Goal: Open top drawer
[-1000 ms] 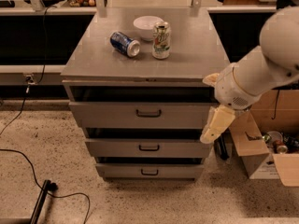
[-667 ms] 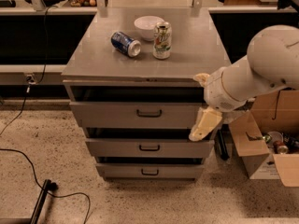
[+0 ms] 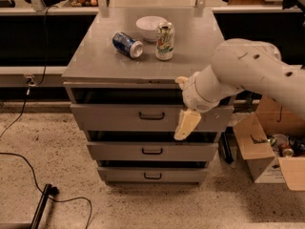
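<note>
The grey cabinet (image 3: 95,66) has three drawers stacked in its front. The top drawer (image 3: 109,117) is the widest and tallest, with a small dark handle (image 3: 151,116) at its centre and a dark gap above its front. My gripper (image 3: 186,125) hangs in front of the top drawer's right half, just right of the handle, its cream tip pointing down over the drawer's lower edge. My white arm (image 3: 248,75) reaches in from the right and passes above the drawer's right end.
On the cabinet top lie a blue can (image 3: 127,45) on its side, a white bowl (image 3: 150,26) and an upright green can (image 3: 165,41). Cardboard boxes (image 3: 259,151) stand on the floor to the right. A black cable (image 3: 28,161) runs over the floor at left.
My arm has swung left. The gripper has moved from the drawers' right edge to just right of the top drawer's handle. The drawers have not moved.
</note>
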Controlling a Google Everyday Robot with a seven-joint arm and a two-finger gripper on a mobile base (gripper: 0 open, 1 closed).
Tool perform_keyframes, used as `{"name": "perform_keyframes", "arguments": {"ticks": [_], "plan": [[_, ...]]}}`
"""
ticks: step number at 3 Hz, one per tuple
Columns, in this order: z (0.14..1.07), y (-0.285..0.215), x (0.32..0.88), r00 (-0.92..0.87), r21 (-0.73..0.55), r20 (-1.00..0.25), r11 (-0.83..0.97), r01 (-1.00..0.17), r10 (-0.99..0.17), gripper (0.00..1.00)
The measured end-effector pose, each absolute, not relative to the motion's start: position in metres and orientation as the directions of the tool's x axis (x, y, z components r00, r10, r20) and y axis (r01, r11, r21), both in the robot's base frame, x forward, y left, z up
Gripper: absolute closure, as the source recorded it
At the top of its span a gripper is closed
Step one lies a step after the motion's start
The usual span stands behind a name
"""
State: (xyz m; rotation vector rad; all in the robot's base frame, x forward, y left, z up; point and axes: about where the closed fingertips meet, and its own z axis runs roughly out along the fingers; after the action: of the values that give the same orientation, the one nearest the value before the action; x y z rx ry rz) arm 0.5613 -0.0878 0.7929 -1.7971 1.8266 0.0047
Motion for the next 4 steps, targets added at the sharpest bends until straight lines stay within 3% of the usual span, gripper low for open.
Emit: {"name": "perform_keyframes", "arguments": {"ticks": [2,4], "plan": [[0.74,-0.053,0.579,0.134,-0.382,-0.277,-0.019,-0.924,-0.952,0.0],[0.691,-0.049,0.587,0.124,-0.337,-0.208,-0.048,-0.94,-0.97,0.0]]}}
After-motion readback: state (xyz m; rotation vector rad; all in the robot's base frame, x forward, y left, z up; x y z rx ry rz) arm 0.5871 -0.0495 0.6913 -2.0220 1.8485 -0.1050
